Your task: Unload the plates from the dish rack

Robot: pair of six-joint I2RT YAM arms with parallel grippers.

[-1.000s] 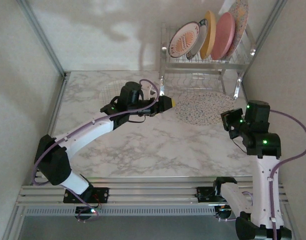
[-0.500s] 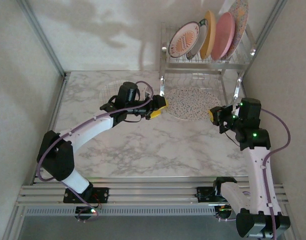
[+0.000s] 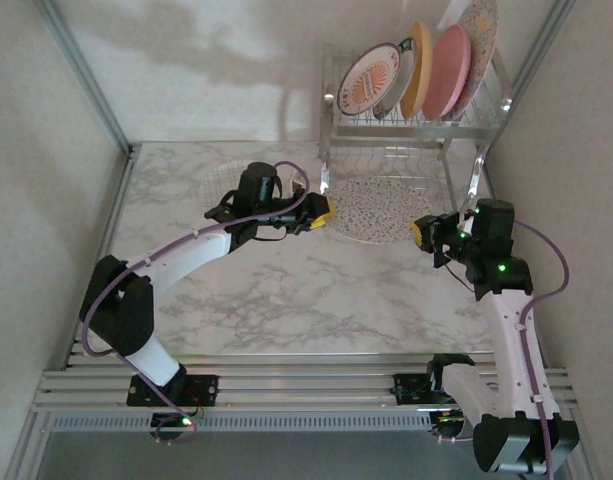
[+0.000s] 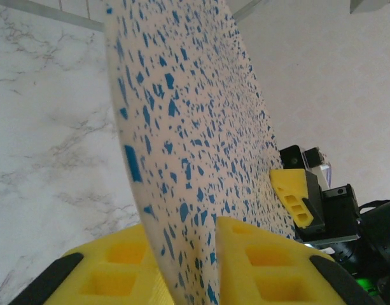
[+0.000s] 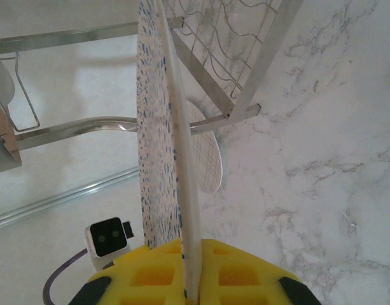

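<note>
The left gripper [image 3: 324, 212] closes on the left rim of the speckled plate [image 3: 374, 208] — seemingly a handover grip — while the right gripper [image 3: 419, 232] clamps its right rim, so it hangs roughly flat over the table [image 3: 286, 290] just before the dish rack [image 3: 486, 120] — five plates [image 3: 448, 70] stand slotted there.

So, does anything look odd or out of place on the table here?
Yes: the speckled plate at the foot of the rack is pinched by the right tool while the left closes on it, left tool on one rim, right tool on the opposite rim. Nothing looks spilled or broken.
</note>
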